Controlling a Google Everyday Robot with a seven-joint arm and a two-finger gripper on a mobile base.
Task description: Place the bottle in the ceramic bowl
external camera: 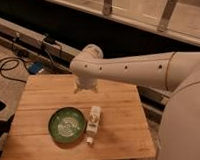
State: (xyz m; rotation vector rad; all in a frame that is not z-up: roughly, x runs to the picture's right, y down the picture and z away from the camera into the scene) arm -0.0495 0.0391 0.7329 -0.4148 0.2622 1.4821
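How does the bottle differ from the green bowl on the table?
The bottle is whitish and slim; the ceramic bowl is green and round. The bottle lies on its side; the ceramic bowl sits upright, empty. Both rest on the table. The gripper hovers beyond them.
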